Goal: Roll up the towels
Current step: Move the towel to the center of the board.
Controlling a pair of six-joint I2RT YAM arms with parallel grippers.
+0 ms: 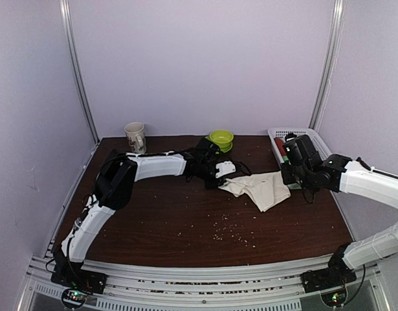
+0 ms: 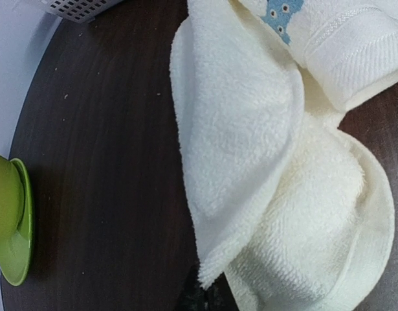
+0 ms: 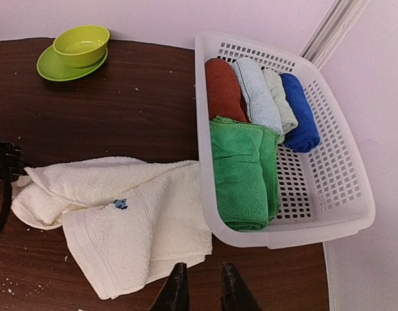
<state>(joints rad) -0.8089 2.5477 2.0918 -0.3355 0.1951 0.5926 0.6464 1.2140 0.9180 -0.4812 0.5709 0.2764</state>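
Top external view, read left to right. A pale ceramic mug [image 1: 135,137] stands at the back left of the dark wooden table [image 1: 160,220]. The left gripper [image 1: 224,170] is reached out to the left end of the crumpled cream-white terry towel [image 1: 260,188]. Its jaws are closed, and in the left wrist view the cloth drapes right over them, so I judge that a fold is pinched between them. Behind it sits a lime-green plastic bowl on a matching saucer [image 1: 221,139].

The cream towel lies mid-table in loose, overlapping folds, hem and small blue emblem [image 3: 120,204] uppermost. I expect it to be light, limp and thick-piled: it will sag from any single hold, keep no shape, and drag on the wood instead of sliding. I would take it by the stitched hem at two corners and pull it flat before any rolling.

The right gripper [image 3: 202,295] hangs just beside the towel's right end, with its fingers only narrowly apart and nothing between them.

Far right, the white slotted plastic basket [image 3: 283,241] holds the folded bright green microfibre towel [image 3: 241,172] in front of a row of finished rolls [image 3: 260,91]. That green towel looks thinner and just as soft, and its doubled edge is the part I would grip.
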